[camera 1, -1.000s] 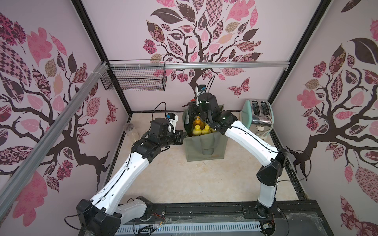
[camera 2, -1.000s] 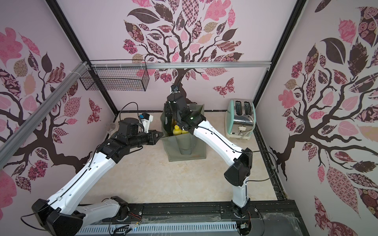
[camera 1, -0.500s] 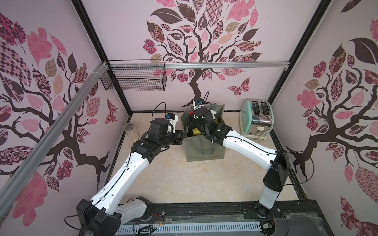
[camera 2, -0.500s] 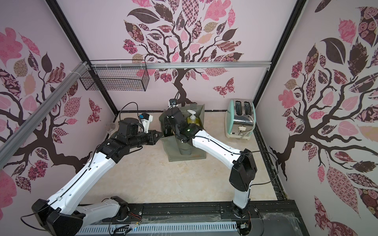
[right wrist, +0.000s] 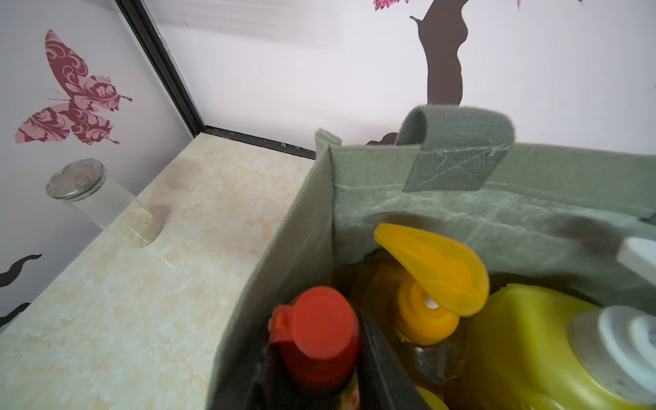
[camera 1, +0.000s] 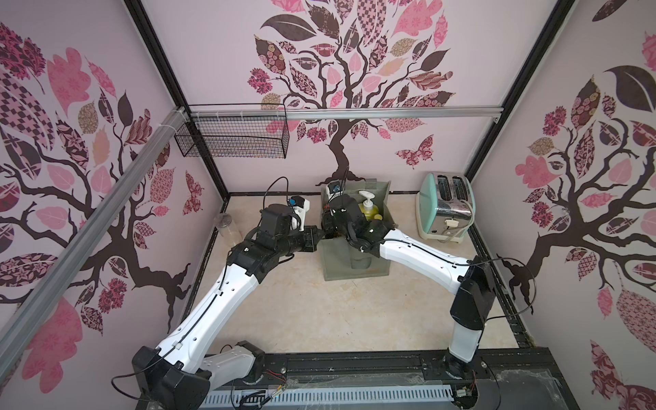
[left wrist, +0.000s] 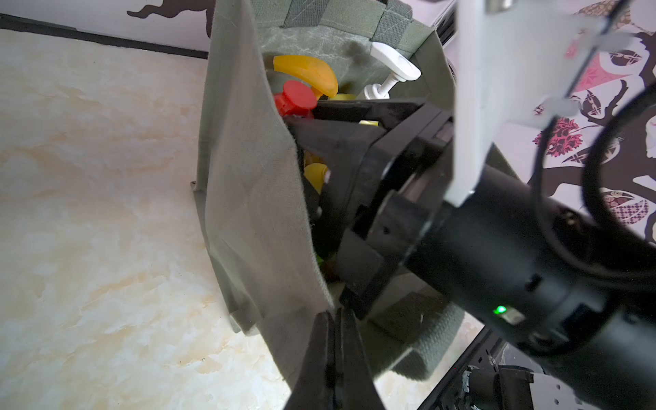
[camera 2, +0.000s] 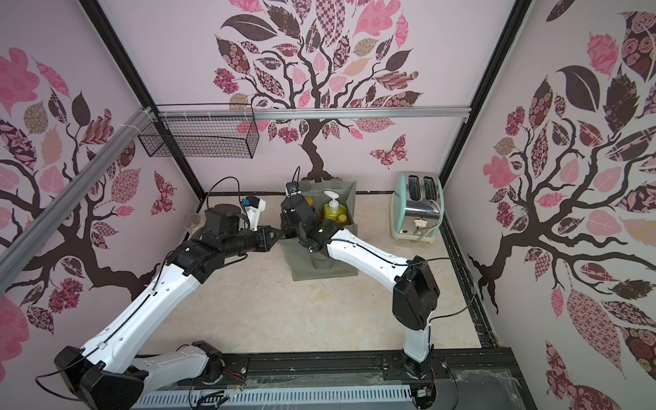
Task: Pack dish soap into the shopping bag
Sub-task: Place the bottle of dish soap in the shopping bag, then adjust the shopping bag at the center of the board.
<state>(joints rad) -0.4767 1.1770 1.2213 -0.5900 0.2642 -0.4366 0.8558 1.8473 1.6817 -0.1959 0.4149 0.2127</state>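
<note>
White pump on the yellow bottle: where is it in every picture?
Top view: white pump sticks up inside the bag, beside the right arm.
Top view: same place.
Left wrist: pump by the bag's far wall, behind the orange pump.
Right wrist: only its edge shows, past the orange pump.
Shared landmark: the bag.

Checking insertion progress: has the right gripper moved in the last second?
Yes. The right gripper has moved from over the shopping bag's back rim down into the bag.

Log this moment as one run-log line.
left tool: shut on shopping bag rim | right tool: inside bag, shut on red-capped bottle | orange pump bottle, yellow pump bottle: in bag
</note>
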